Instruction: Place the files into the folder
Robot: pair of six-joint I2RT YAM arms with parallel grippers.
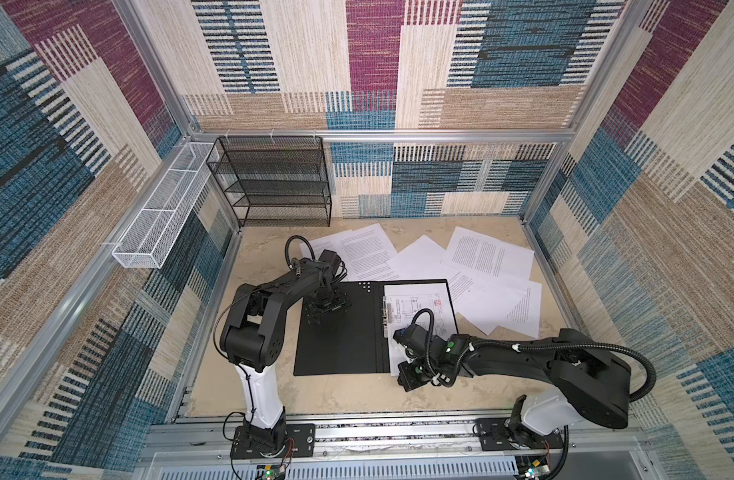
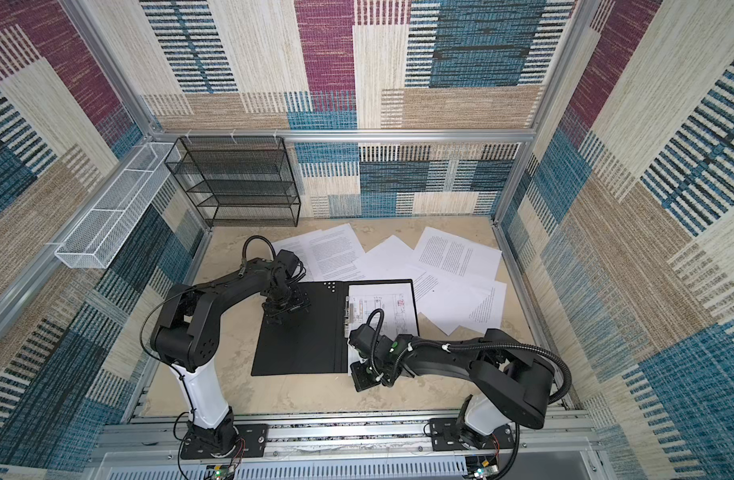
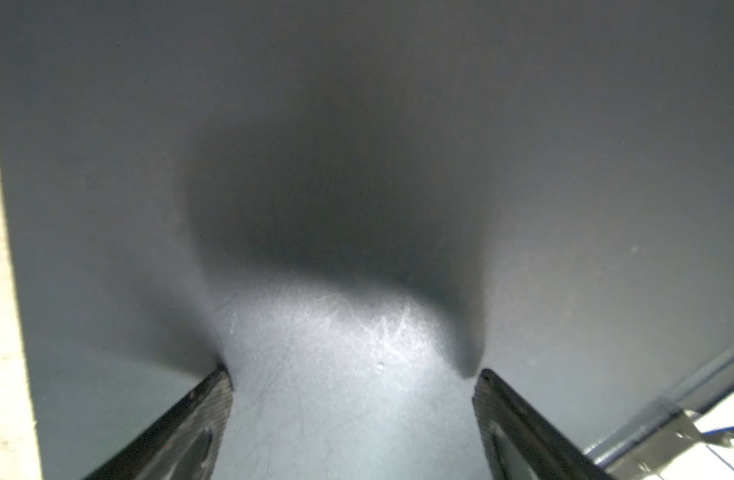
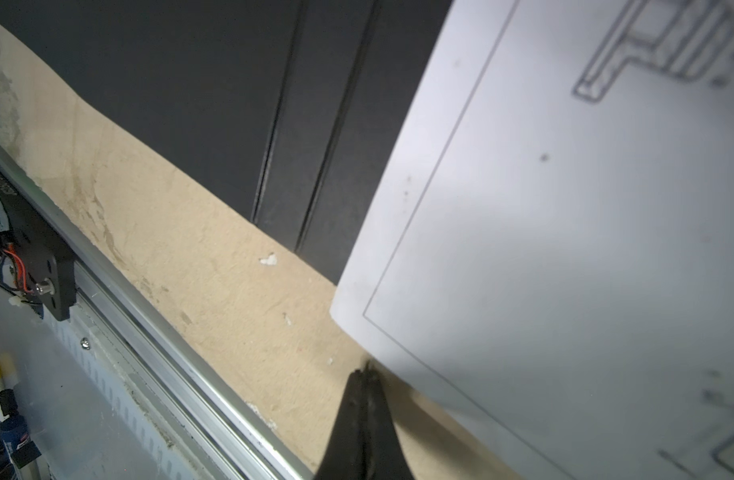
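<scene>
While our left gripper (image 3: 353, 374) sits with jaws spread wide and the open folder (image 3: 357, 166) right under its fingertips, our right gripper (image 4: 367, 374) is clenched tight at the edge of the drawing sheet (image 4: 564, 249). We honestly can't tell if it's pinched. The other files (image 1: 494, 257) lie well beyond both.

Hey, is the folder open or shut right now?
Open. The folder lies spread flat, black inside up, spine clip exposed, a drawing sheet on its right half.

The left gripper (image 1: 330, 306) points down over the left half of the folder (image 1: 340, 345), jaws wide apart. The right gripper (image 4: 367, 374) lies low at the folder's near edge, jaws together.
</scene>
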